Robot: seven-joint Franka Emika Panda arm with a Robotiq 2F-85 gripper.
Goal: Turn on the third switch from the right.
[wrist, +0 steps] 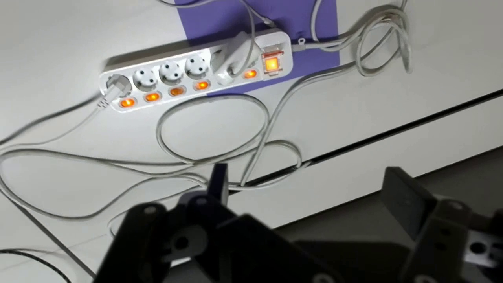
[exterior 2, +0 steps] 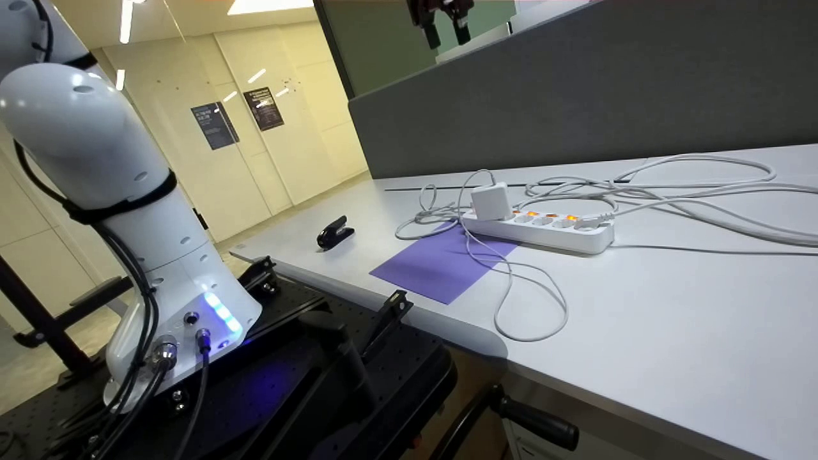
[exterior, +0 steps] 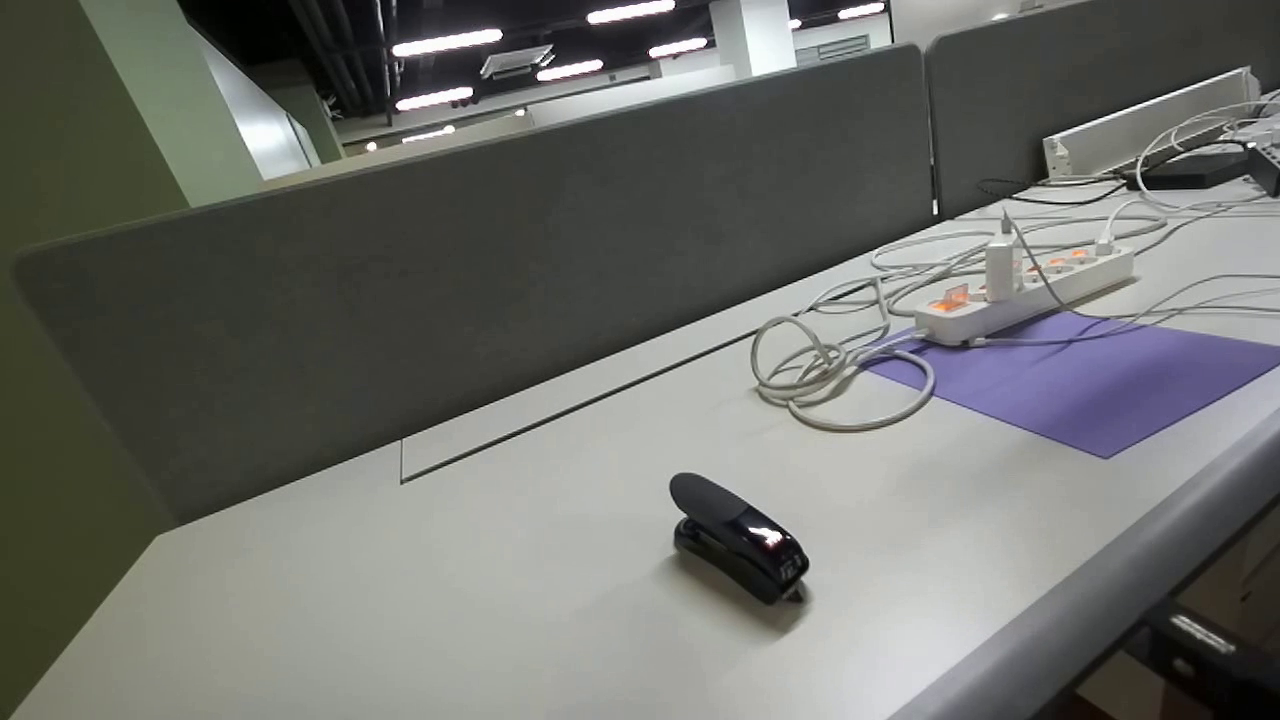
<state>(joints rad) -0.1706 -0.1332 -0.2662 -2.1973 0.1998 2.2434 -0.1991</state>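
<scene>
The fingers (wrist: 406,200) stand wide apart, above and well apart from the power strip (wrist: 188,80), which lies on the tabletop (exterior 2: 671,319), one end over a purple sheet (exterior 2: 428,262); in the wrist view its third switch (wrist: 177,91) from the left is dimmer than its neighbours

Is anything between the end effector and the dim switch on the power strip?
Nothing visible covers the dim switch. In the wrist view, loose cables lie on the desk between it and the open end effector; the charger stands to one side.
</scene>
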